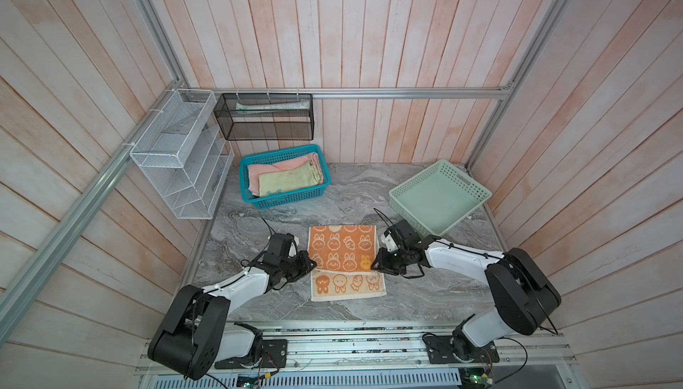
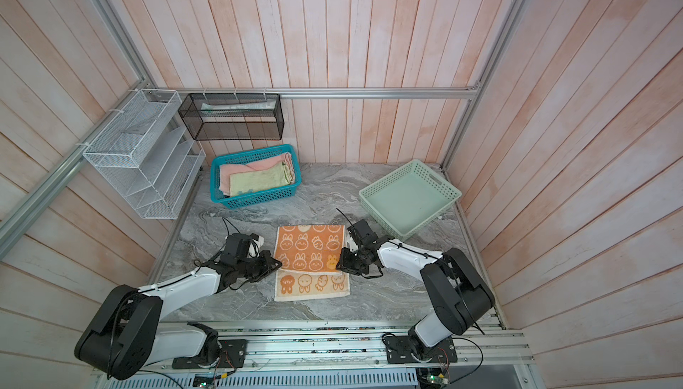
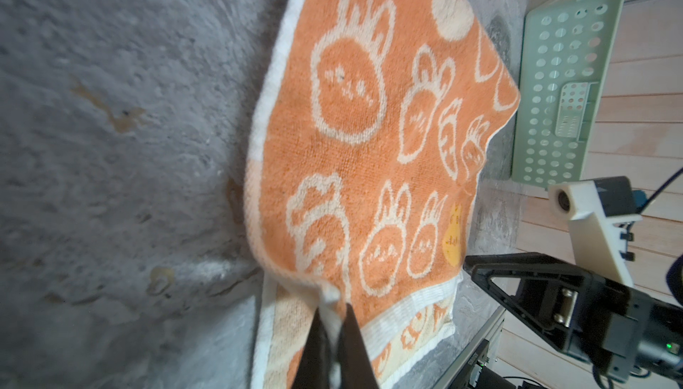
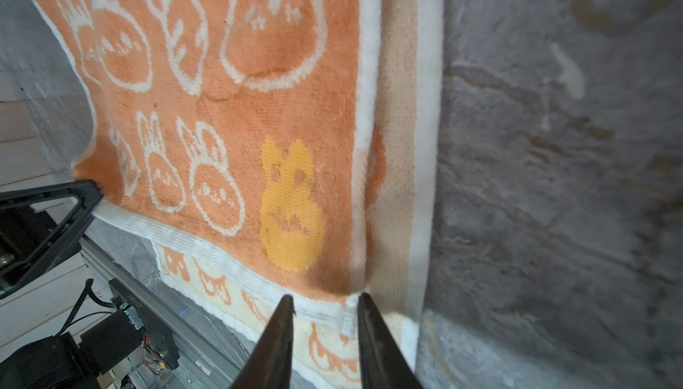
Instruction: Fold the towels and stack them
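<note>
The orange towel with white rabbits (image 1: pixel 343 254) (image 2: pixel 310 252) lies on the marble table. Its far part is folded toward the front, leaving a pale strip (image 1: pixel 347 287) bare. My left gripper (image 1: pixel 314 266) (image 3: pixel 332 317) is shut on the left corner of the folded edge. My right gripper (image 1: pixel 373 265) (image 4: pixel 325 300) is at the right corner, with its fingers apart and the white hem between the tips. A pink towel (image 1: pixel 281 166) and a pale yellow towel (image 1: pixel 288 180) lie folded in the teal basket (image 1: pixel 288 198).
A pale green perforated tray (image 1: pixel 406 206) stands at the back right, close behind my right arm. A white wire rack (image 1: pixel 177 154) and a black mesh shelf (image 1: pixel 266 117) hang on the wall at the back left. The aluminium rail (image 1: pixel 351 346) runs along the front edge.
</note>
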Available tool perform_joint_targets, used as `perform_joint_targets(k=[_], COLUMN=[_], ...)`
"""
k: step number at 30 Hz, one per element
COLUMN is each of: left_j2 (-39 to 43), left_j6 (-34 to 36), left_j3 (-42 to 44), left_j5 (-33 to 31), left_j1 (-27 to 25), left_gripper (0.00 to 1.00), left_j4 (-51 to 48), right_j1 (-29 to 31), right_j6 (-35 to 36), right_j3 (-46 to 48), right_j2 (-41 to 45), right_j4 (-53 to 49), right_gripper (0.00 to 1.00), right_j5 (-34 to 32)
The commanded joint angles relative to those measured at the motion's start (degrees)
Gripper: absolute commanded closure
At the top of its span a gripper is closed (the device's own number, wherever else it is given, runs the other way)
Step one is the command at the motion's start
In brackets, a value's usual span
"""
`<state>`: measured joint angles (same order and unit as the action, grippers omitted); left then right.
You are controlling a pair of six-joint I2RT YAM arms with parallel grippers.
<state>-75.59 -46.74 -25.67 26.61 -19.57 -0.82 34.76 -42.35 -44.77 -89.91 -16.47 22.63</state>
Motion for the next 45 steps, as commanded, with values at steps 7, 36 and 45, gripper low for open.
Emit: perform_joint_targets(k=[7,36,45], left_j2=[-0.61,11.98,0.07], left_j6=[0.58,-8.29,-8.19], left_j3=[0.14,4.58,5.18], left_j5=[1.07,-3.94,-5.46], left_j1=[-0.29,-11.57,-11.68], left_gripper=[0.99,1.0,1.0], left_j4=[0.52,-6.83,0.7], right_j1=[0.58,0.37,-0.89], right_j6=[1.3,2.14,8.52], right_j3=[-2.77,8.42,5.84], right_j2=[-3.09,13.18,3.75], right_j4=[0.25,-1.78,1.18], right_gripper=[0.79,1.0,1.0], right_j5=[0.71,1.94,0.12])
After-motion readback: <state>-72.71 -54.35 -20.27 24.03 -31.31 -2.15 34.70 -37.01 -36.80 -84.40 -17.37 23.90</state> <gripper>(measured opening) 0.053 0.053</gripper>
